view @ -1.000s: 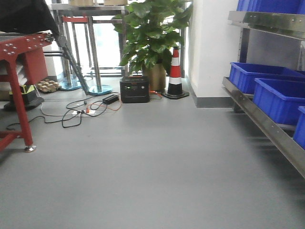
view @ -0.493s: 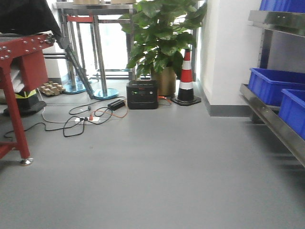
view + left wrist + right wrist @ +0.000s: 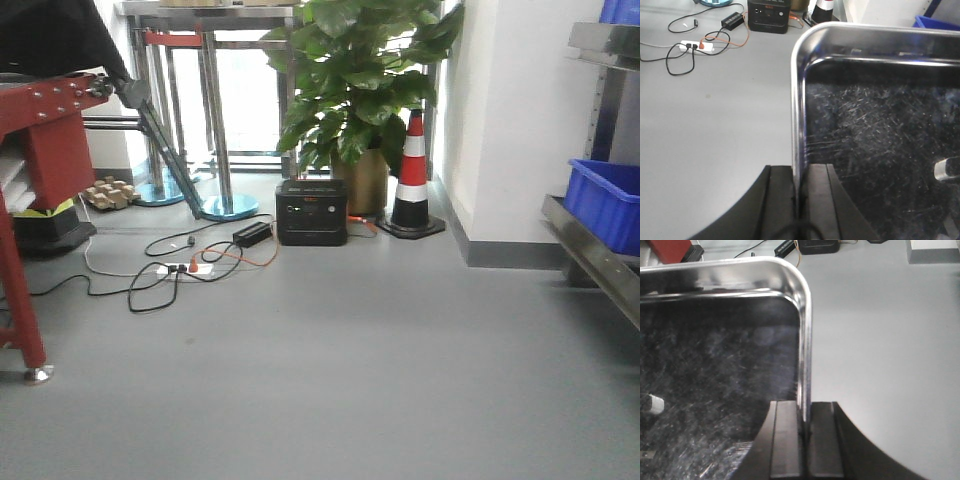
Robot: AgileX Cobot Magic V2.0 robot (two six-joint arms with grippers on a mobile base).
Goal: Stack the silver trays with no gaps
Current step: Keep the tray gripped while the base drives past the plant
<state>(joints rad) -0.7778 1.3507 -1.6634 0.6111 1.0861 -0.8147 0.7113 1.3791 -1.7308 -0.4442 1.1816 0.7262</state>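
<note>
The tray [image 3: 880, 150] is pinched at its rims by the left tool [image 3: 800, 200] and right tool [image 3: 806, 440]. The bin [image 3: 605, 200] is now seen farther right, so carrying is likely.

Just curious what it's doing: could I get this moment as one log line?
left gripper: shut on silver tray rim | right gripper: shut on opposite rim
</note>
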